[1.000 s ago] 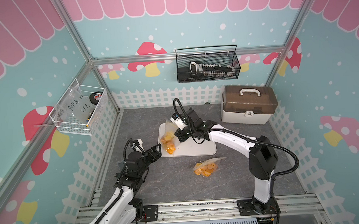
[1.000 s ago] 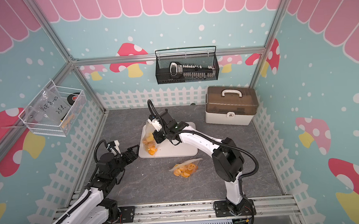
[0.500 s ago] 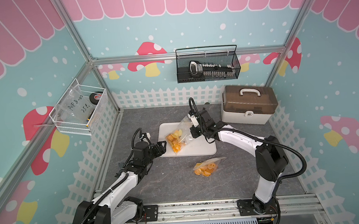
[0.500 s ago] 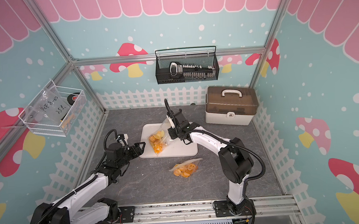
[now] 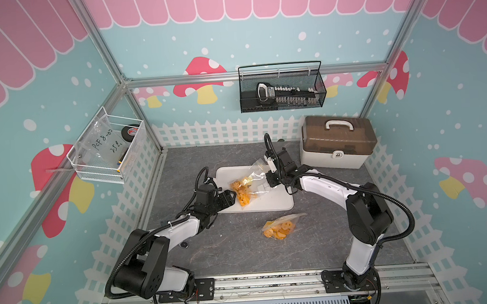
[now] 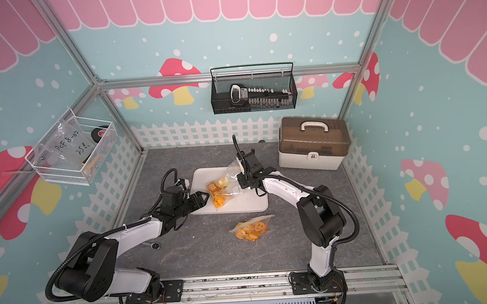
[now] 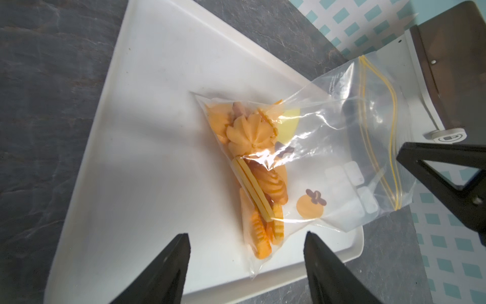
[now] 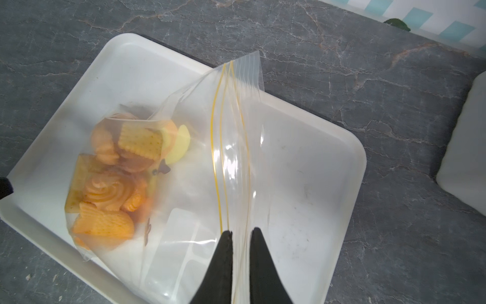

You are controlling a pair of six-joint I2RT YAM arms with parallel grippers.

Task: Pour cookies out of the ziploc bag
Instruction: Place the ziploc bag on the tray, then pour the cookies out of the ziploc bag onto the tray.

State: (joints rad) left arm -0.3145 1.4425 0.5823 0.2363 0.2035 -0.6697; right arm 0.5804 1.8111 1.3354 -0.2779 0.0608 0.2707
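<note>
Lying on the white tray point(image 5: 279, 203) at the middle of the counter point(image 5: 227, 253), the ziploc bag point(image 5: 253, 176) is clear plastic with yellow zip lines. Its mouth end is raised toward the right gripper point(image 8: 241, 231), and its bottom end rests on the tray.

- Contents: the cookies point(image 7: 252, 136), orange and yellow, in swirl, square and ridged shapes, all inside the bag and bunched at its bottom end.
- Bag print: an orange fruit figure point(image 7: 311, 204), blank white label panels point(image 7: 344, 179), and fine text near the zip, too small to read.
- Right fingers: nearly together with the zip edge between them; whether they pinch it cannot be told.
- Left gripper point(image 7: 246, 234): fingers part open, empty, just short of the bag's bottom end.
- Second clear bag point(image 5: 280, 228): on the counter near the tray, holding round orange cookies.
- Storage box point(image 5: 336, 150): white base, brown lid shut, white handle, at the counter's back right.
- Black wire basket point(image 5: 245, 101): on the back wall, holding a black tool set point(image 5: 285, 94); its label is unreadable.
- White wire basket point(image 5: 100, 171): on the left wall, holding a tape roll point(image 5: 129, 131) and a plastic bag point(image 5: 104, 140) handwritten "PCF 8-02", second line unclear.
</note>
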